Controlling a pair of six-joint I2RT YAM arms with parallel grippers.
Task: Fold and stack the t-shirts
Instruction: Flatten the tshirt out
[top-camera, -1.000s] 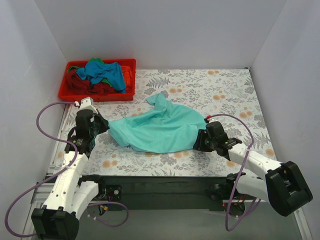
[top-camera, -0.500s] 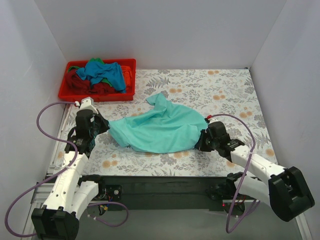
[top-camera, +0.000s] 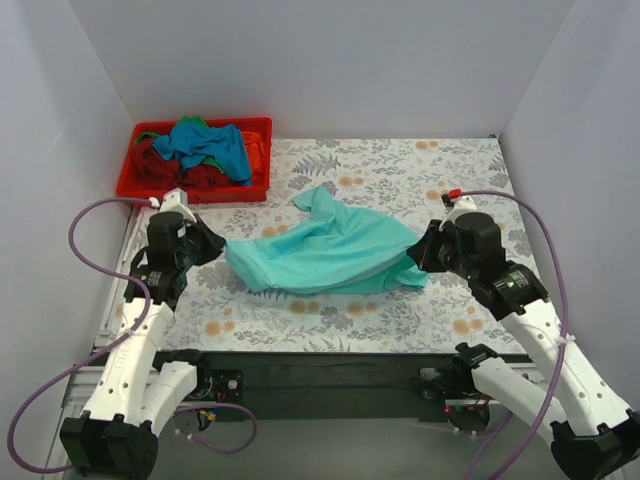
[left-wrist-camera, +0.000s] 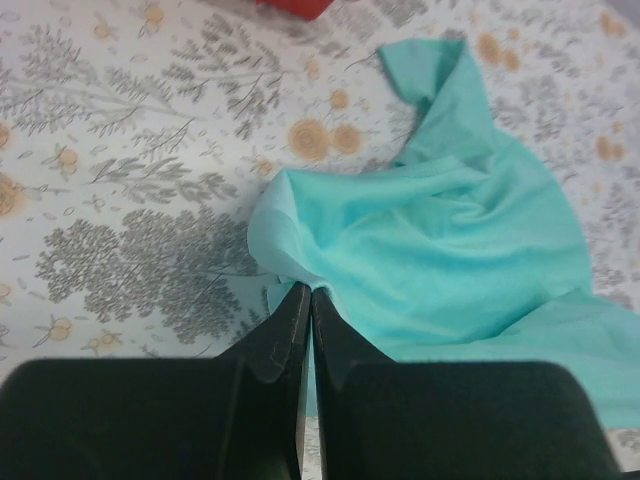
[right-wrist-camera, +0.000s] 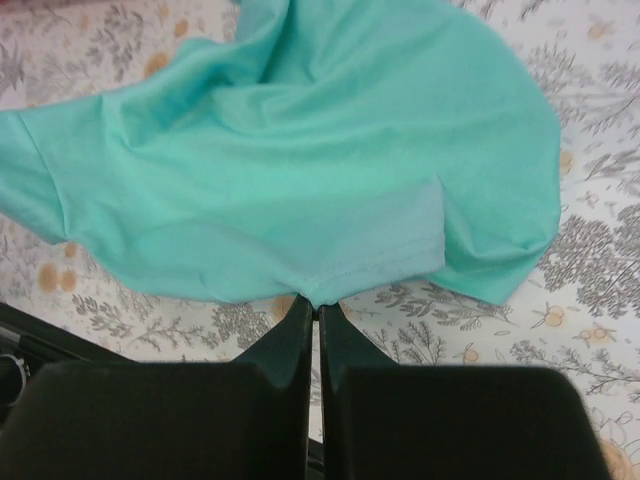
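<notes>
Teal cloth is now pinched on both sides. My right end effector has just snapped shut on the shirt, and that arm has risen well above the table. My left end effector is shut on the other side of the shirt, as it was. The shirt lies in the middle of the table, pulled longer between the two. I think this means I can now stretch it flat, which has to come before any fold. No fold is made yet.

The top view shows me both arms, the whole shirt, and the red bin at the far left with more shirts heaped in it. The wrist views miss all that. But the right wrist view shows a stitched hem right at my shut tips, and the left wrist view shows a thin cloth edge squeezed between those tips. From the top I see both bites only from afar.
</notes>
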